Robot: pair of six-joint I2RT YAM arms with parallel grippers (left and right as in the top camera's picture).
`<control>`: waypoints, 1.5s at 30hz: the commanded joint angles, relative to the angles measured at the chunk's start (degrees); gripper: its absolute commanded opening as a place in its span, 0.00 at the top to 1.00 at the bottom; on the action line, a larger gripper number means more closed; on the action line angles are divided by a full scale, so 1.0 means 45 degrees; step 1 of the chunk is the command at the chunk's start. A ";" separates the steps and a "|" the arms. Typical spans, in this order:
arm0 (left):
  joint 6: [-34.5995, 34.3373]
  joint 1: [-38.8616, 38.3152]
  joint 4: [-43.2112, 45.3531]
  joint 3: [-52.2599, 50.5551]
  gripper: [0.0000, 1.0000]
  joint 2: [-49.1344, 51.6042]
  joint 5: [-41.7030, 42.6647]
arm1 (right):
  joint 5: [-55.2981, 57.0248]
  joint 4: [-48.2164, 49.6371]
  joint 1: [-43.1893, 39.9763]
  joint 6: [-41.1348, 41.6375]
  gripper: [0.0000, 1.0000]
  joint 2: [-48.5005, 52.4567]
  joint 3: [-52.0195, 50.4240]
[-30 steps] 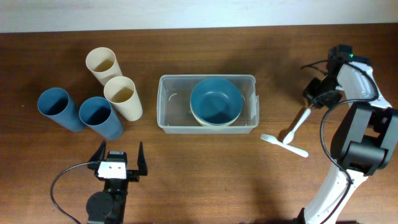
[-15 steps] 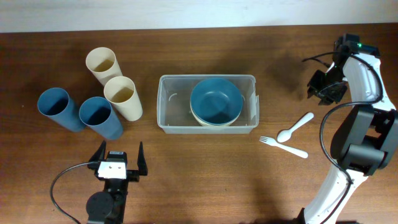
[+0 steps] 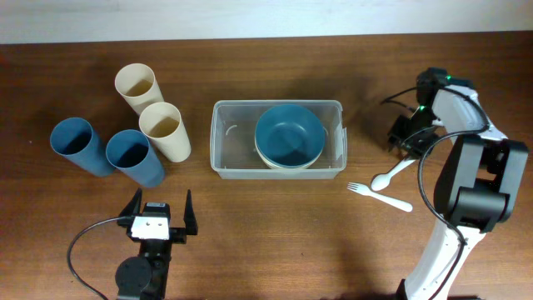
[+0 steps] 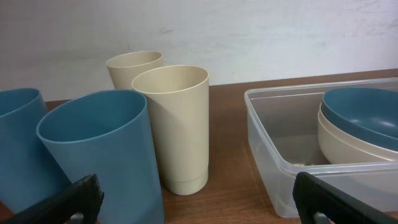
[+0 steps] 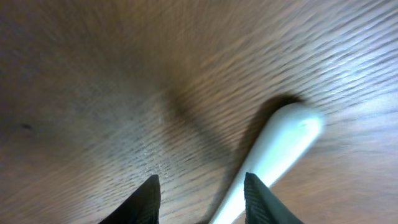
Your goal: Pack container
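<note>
I am keeping my right fingers [image 5: 148, 202] parted and empty, astride the spoon [image 5: 280, 143] handle, right of the container [image 3: 218, 137]; it seems light, stiff, slippery.

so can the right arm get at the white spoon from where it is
Probably yes: the right gripper hangs just over the handle end of the spoon with jaws parted, and nothing lies between them.

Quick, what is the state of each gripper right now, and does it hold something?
Left gripper: open wide, holding nothing.
Right gripper: jaws open, holding nothing; the white spoon lies loose close by them.
</note>
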 commanded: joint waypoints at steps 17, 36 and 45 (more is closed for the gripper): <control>0.0155 0.0049 -0.0010 -0.0049 0.00 -0.0107 -0.0053 | 0.0131 -0.1360 -0.0209 -0.0568 0.60 0.0005 0.0729; 0.0155 0.0049 -0.0010 -0.0049 0.00 -0.0107 -0.0053 | 0.0141 -0.3823 0.0636 -0.0680 0.60 -0.0704 0.0782; 0.0155 0.0049 -0.0010 -0.0049 0.00 -0.0107 -0.0053 | 0.0277 -0.3215 0.0981 -0.0636 0.59 -0.0709 -0.0777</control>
